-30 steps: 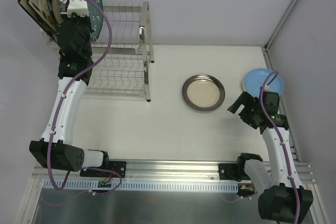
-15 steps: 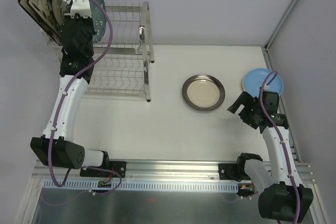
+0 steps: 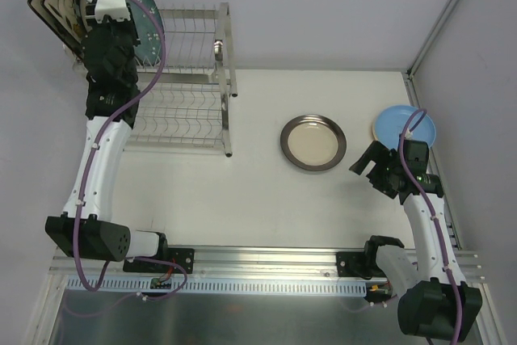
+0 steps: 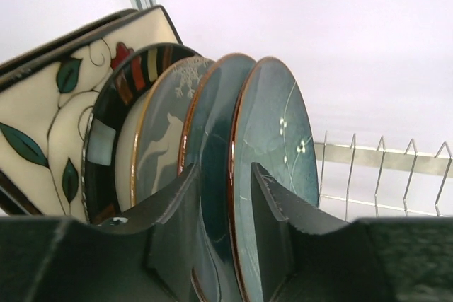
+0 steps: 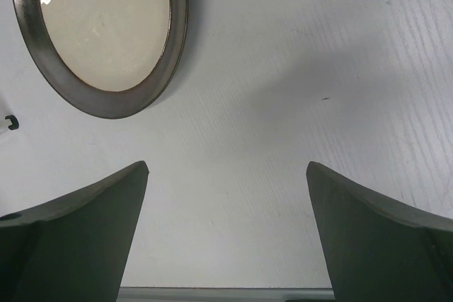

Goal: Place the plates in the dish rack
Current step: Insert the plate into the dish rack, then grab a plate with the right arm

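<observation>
Now that my left gripper (image 4: 225, 175) has eased apart, the teal plate (image 4: 272, 132) it was clamping a second ago stands on its own in the dish rack (image 3: 194, 86). Its rim is between my two fingers, and neither seems to press on it. Over that second I hardly moved this arm, and the plate sits close against the others in the row. I judge this plate to be delivered; what remains for this arm is to back straight out without dragging the rim.

My right gripper (image 5: 226, 167) has not changed: its jaws are spread wide and hold nothing, hovering over the table (image 3: 266, 199).

The left wrist view shows the packing order, which the overhead view hides behind my own arm. A square floral plate (image 4: 49, 111) is at the far left, then a striped dark-rimmed one, a pale one, another teal plate (image 4: 212, 118), and mine last, with bare wire slots to the right. Only the overhead view shows the remaining work: the round cream plate (image 3: 313, 142) in the middle of the frame and the light blue plate (image 3: 396, 123) at the right edge, both lying flat. The right wrist view catches only the cream plate, at its upper left.
</observation>
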